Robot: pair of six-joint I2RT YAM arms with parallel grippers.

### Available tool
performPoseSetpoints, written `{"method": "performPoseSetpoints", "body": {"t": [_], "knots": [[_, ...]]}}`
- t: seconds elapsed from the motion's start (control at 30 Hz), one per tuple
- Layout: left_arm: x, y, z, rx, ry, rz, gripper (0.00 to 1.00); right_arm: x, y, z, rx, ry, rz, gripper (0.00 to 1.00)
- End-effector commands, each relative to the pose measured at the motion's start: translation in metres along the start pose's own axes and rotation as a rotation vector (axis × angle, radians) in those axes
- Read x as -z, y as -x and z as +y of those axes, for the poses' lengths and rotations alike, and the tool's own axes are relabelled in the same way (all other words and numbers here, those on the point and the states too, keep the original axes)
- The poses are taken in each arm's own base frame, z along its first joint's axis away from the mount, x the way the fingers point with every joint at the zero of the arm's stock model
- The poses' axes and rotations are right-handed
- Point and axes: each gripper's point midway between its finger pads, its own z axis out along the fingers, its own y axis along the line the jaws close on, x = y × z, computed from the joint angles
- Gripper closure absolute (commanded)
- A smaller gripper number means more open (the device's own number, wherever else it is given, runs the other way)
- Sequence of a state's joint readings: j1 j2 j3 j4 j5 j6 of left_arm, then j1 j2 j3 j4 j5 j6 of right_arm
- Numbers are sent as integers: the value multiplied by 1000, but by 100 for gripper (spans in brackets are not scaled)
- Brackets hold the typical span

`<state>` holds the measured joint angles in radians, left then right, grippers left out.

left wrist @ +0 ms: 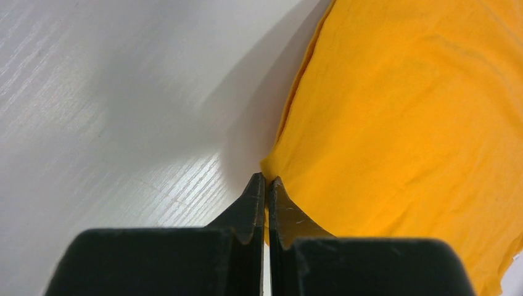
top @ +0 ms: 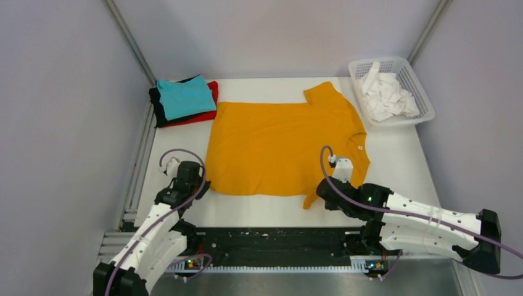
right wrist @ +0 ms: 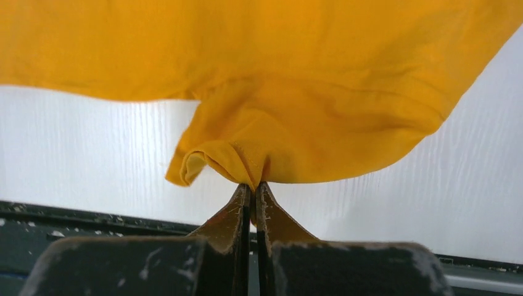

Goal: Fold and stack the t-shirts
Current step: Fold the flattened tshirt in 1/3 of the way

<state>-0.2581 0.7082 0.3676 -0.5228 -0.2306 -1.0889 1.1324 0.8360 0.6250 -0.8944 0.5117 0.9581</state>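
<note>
Pinching the soft, likely floppy orange shirt (top: 277, 148), the left gripper (left wrist: 266, 185) is clamping its hem corner and the right gripper (right wrist: 253, 188) its sleeve edge.

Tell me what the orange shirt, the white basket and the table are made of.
Orange shirt: soft matte cloth, probably cotton; it wrinkles and its sleeve has a stitched hem.
White basket: looks like hard moulded plastic, with stiff lattice walls full of holes.
Table: white and smooth, with faint wood-grain lines and a soft sheen; maybe coated board.
</note>
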Motion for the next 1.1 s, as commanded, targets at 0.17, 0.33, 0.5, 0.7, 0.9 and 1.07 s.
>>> {"method": "performPoseSetpoints", "body": {"t": [0.17,0.33,0.5,0.7,0.9,1.07], "knots": [[-7,20,-33,10,-13,-37,100,19,75,-9,-83,-87,-272,100],[-12,26,-44,3,6,-33,100,13,98,-7,-83,-77,-315,100],[-15,34,-53,7,19,-48,100,10,123,-13,-95,-102,-361,100],[-15,45,-64,9,20,-77,100,0,148,-21,-112,-104,-385,100],[-18,58,-73,9,40,-113,100,-9,171,-27,-87,-126,-408,100],[-24,66,-83,8,39,-125,100,-16,190,-40,-77,-185,-429,100]]}}
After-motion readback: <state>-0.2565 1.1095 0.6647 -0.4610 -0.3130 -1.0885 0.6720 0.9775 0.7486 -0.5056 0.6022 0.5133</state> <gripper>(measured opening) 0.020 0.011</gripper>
